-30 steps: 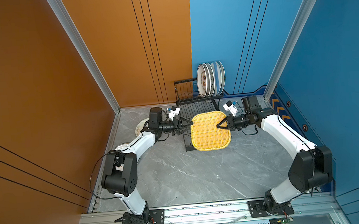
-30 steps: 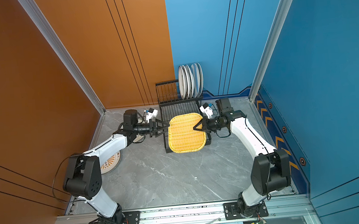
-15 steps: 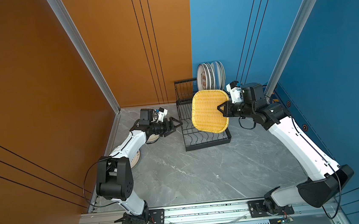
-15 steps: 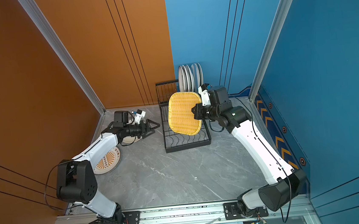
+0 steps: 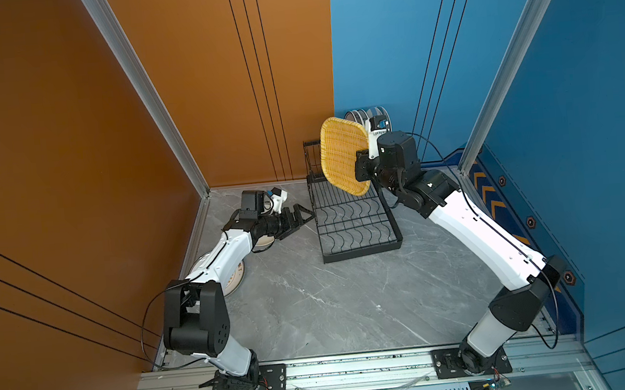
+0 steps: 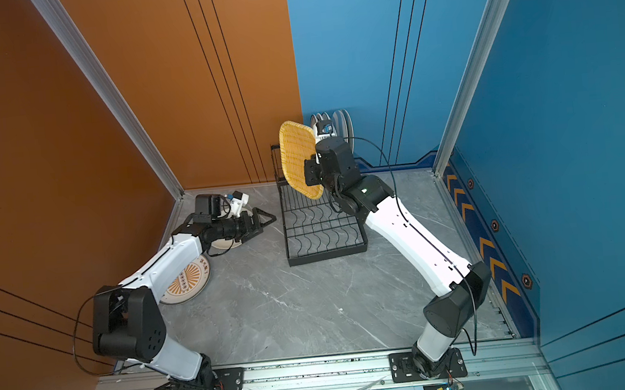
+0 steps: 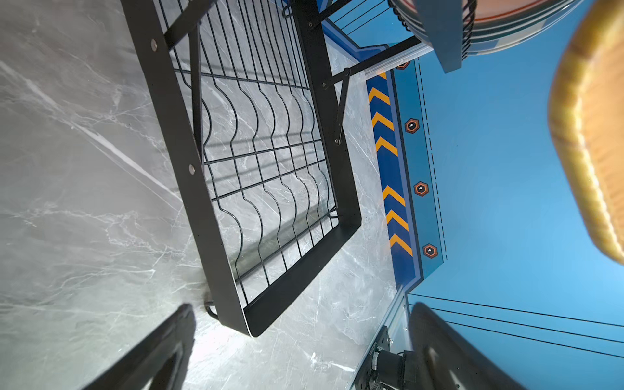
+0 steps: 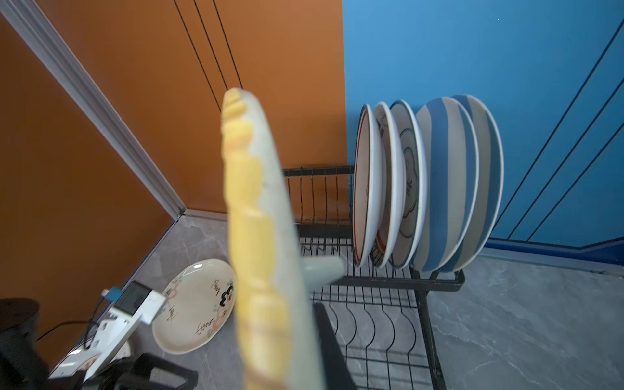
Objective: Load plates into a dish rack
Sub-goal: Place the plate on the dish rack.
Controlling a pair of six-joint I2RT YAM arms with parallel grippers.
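right fingers [image 6: 311,173] clamped on yellow tray [image 5: 342,154] edge, tray upright over dish rack [image 5: 359,234]; left fingers [image 7: 182,324] wide apart, holding nothing.
right wrist view shows 5 plates [image 8: 439,182] standing in the rack's raised tier, mostly hidden behind the tray in both top views, plus 1 cream plate [image 8: 196,307] flat on the worktop [image 5: 332,310]; a top view adds 1 sunburst plate [image 6: 185,286] partly under the left arm.

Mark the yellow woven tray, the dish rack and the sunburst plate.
yellow woven tray [image 5: 342,154], in a top view, middle of its woven face.
dish rack [image 5: 362,252], in a top view, front bar of its lower tier.
sunburst plate [image 6: 185,285], in a top view, its orange printed centre.
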